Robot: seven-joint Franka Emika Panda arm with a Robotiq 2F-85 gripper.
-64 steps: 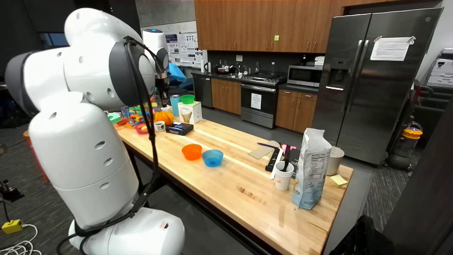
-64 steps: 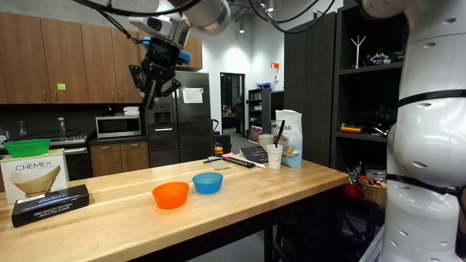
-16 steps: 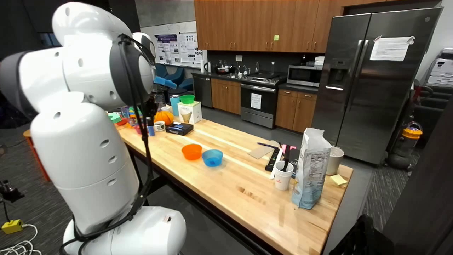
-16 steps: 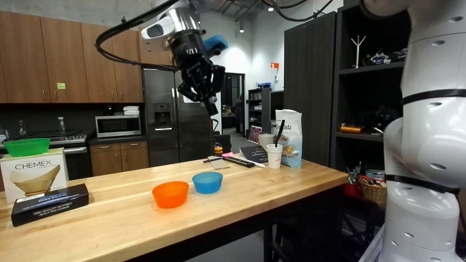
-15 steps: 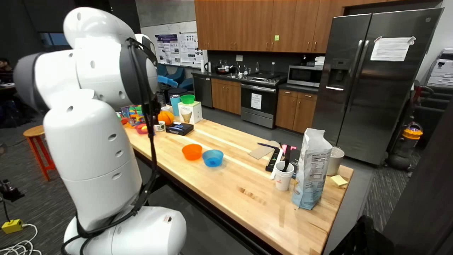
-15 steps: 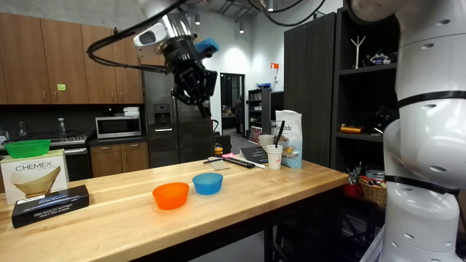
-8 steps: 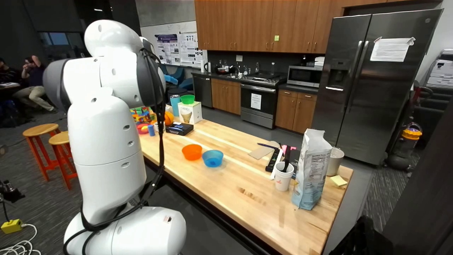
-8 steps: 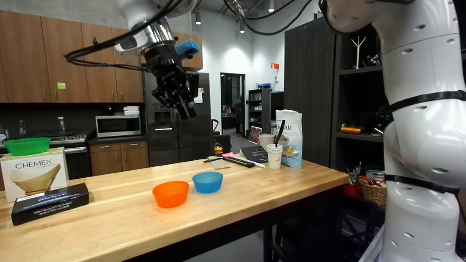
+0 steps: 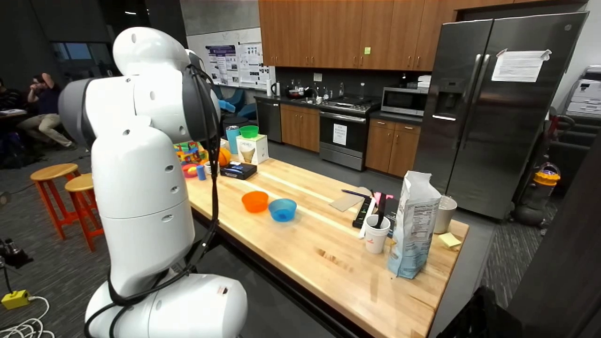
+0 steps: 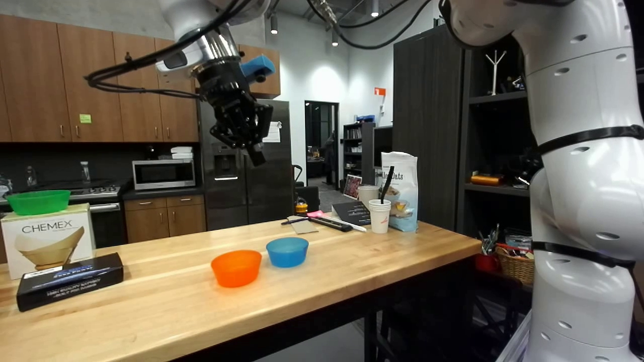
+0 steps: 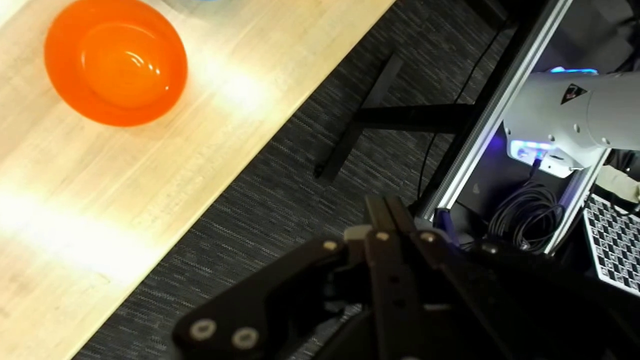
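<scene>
Wrist view shows the orange bowl (image 11: 116,62) sitting on the wooden table (image 11: 165,185), not far from its edge, at the upper left. It stands flat with its open mouth up, and it is round, so it has no long side and points no way but up. The blue bowl (image 10: 287,252) is just beside it. The gripper (image 11: 385,201) is clenched with nothing between its fingers (image 11: 378,212), and it hangs up in the air, well apart from both bowls. To do this part well, I think it should go slowly and high, clear of both bowls. Any trip down should come with the fingers spread, lined up straight, since a bowl like this may slide or tip. Farther out, in an exterior view, a black box (image 10: 70,281) lies just beside a white box (image 10: 55,236) with a green bowl (image 10: 39,202) on top, and a paper cup (image 10: 378,218) stands near a tall bag (image 10: 405,191).
</scene>
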